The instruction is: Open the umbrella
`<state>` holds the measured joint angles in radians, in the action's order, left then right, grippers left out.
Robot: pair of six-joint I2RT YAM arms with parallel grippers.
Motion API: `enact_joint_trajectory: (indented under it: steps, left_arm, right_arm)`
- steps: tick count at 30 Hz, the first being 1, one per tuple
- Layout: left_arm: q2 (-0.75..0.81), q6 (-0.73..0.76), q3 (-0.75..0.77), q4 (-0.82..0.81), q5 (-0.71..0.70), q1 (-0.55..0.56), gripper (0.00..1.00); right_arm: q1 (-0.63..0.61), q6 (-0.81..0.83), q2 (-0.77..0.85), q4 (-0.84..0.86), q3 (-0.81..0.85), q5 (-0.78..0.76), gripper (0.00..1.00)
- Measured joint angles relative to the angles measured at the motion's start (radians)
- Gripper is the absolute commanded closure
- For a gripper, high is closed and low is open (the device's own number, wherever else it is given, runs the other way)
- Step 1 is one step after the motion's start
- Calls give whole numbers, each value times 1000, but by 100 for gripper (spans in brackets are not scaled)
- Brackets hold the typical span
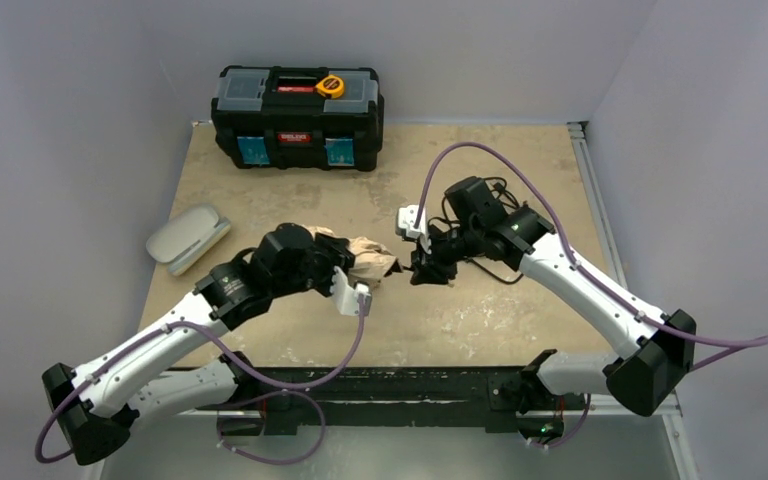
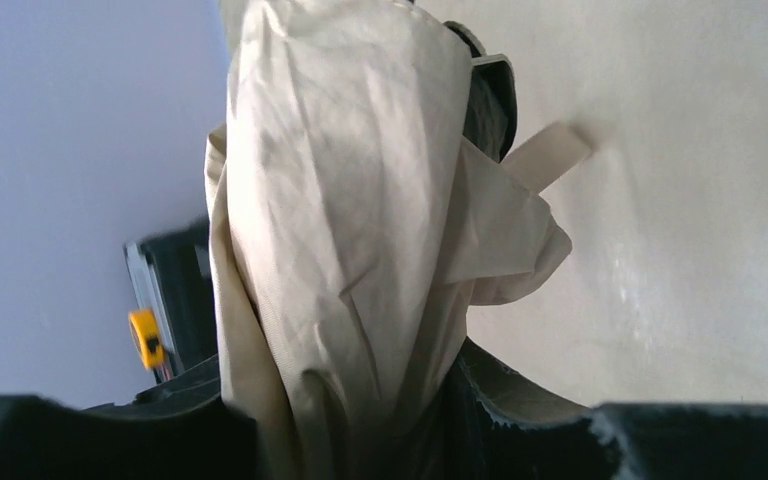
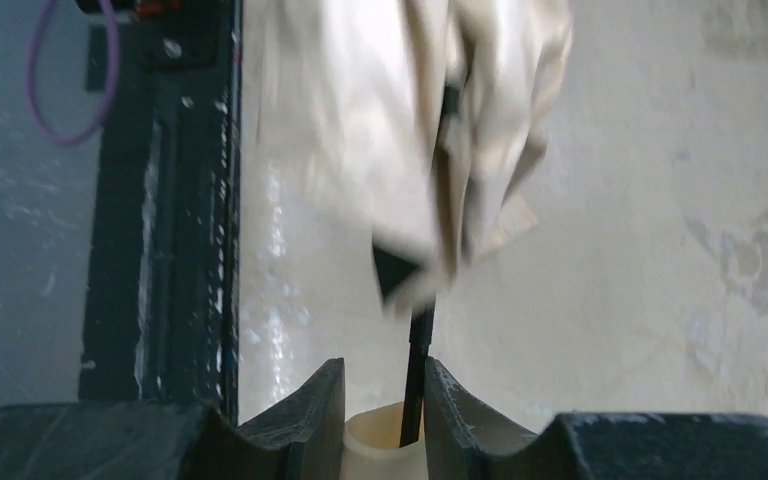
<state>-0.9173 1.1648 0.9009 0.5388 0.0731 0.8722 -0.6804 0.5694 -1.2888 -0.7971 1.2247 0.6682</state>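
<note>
The umbrella (image 1: 368,262) hangs folded above the middle of the table, between my two grippers. My left gripper (image 1: 345,272) is shut on its beige fabric bundle. In the left wrist view the creased fabric (image 2: 350,200) fills the space between the jaws of the left gripper (image 2: 350,410), and the tan strap (image 2: 550,155) sticks out to the right. My right gripper (image 1: 422,268) is shut on the cream handle (image 3: 385,440). In the right wrist view the right gripper (image 3: 385,395) shows the thin black shaft (image 3: 416,370) running from the handle up into the fabric (image 3: 380,130).
A black toolbox (image 1: 297,117) with a yellow tape measure (image 1: 330,86) on its lid stands at the back of the table. A grey-white case (image 1: 187,238) lies at the left edge. A black rail (image 1: 390,385) runs along the near edge, and walls close in three sides.
</note>
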Motion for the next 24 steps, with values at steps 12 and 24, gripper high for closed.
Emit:
enact_joint_trajectory:
  steps: [12, 24]
  left_arm:
    - [91, 74, 1, 80, 58, -140, 100]
    - [61, 169, 14, -6, 95, -146, 100]
  right_arm:
    - [26, 53, -53, -132, 71, -39, 46]
    - [26, 49, -157, -185, 233, 48, 59]
